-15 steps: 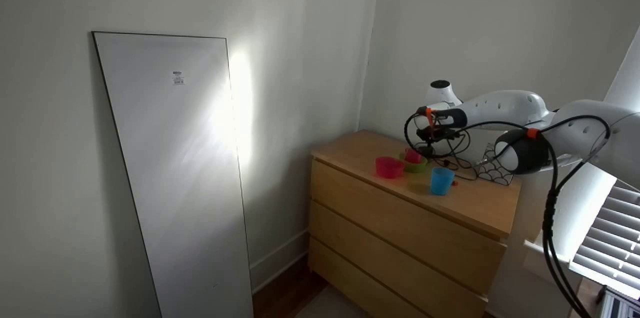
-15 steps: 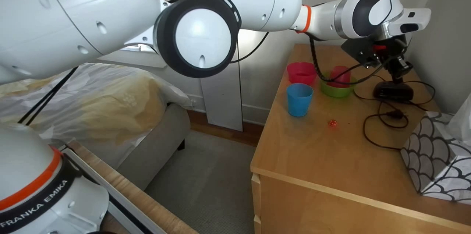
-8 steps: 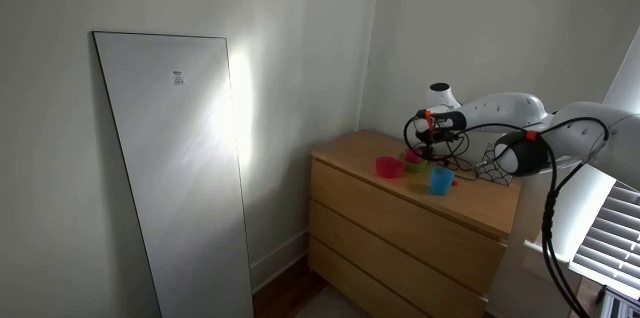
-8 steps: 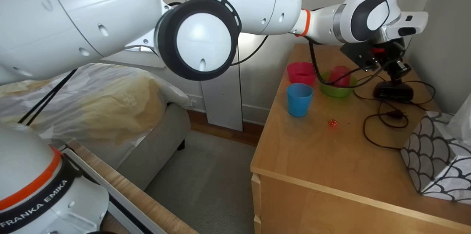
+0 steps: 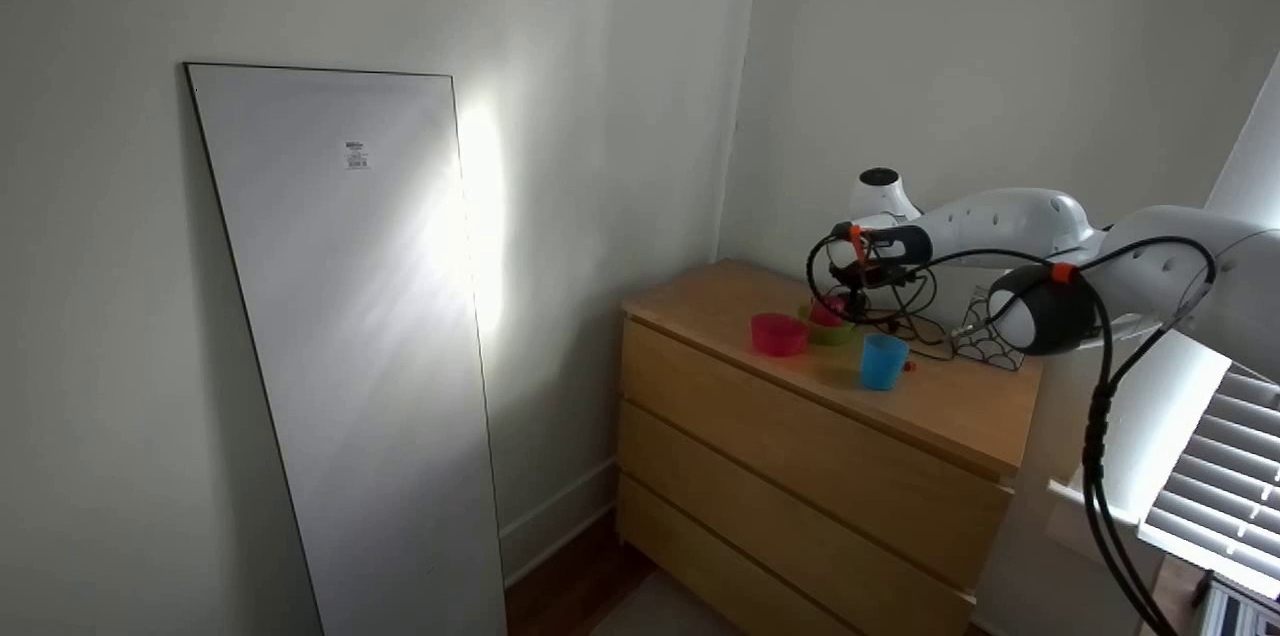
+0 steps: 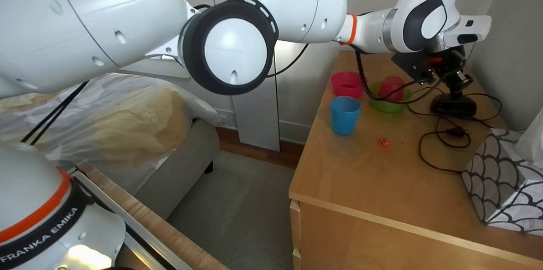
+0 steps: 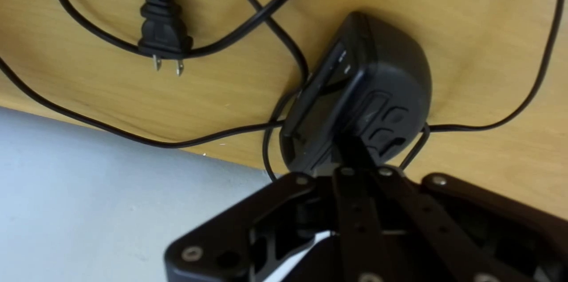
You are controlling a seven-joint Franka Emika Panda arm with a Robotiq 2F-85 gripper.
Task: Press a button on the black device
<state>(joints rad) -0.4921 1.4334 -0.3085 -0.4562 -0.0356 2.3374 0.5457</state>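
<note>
hand (image 7: 355, 149) | closed | black device (image 7: 377, 91) directly beneath | contact unclear

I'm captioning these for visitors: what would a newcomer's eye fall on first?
Probably the white robot arm, reaching across an exterior view. Then the blue cup and pink bowl, bright against the dresser they stand on. In the wrist view, the tool points at the black device; contact is unclear.

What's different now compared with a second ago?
In both exterior views the arm has dipped slightly, carrying the tool down toward the black device; contact is unclear. A bright patch has appeared near the FRANKA EMIKA lettering. Nothing was visibly grasped or released. The black device, blue cup, pink bowl and green bowl stayed put.
</note>
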